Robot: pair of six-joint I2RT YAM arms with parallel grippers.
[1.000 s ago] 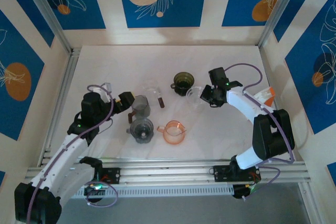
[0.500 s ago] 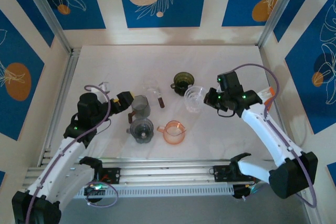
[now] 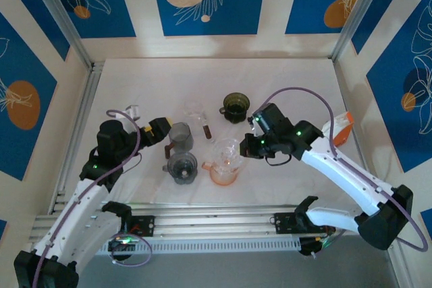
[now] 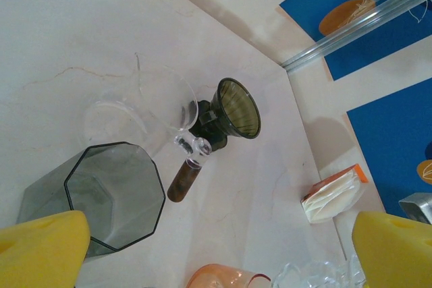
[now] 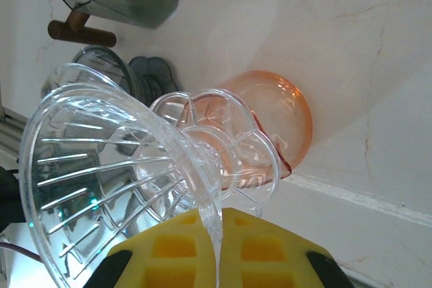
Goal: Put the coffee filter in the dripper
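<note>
Now, right end effector point(image 5: 217, 237) clamped on dripper point(image 5: 115, 160)

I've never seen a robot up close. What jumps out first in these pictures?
The right claw holds a clear ribbed glass dripper over the orange glass pitcher near the front of the white table. Behind them stands a dark green cone-shaped dripper, and a pack of white paper filters sits by the right wall.
</note>
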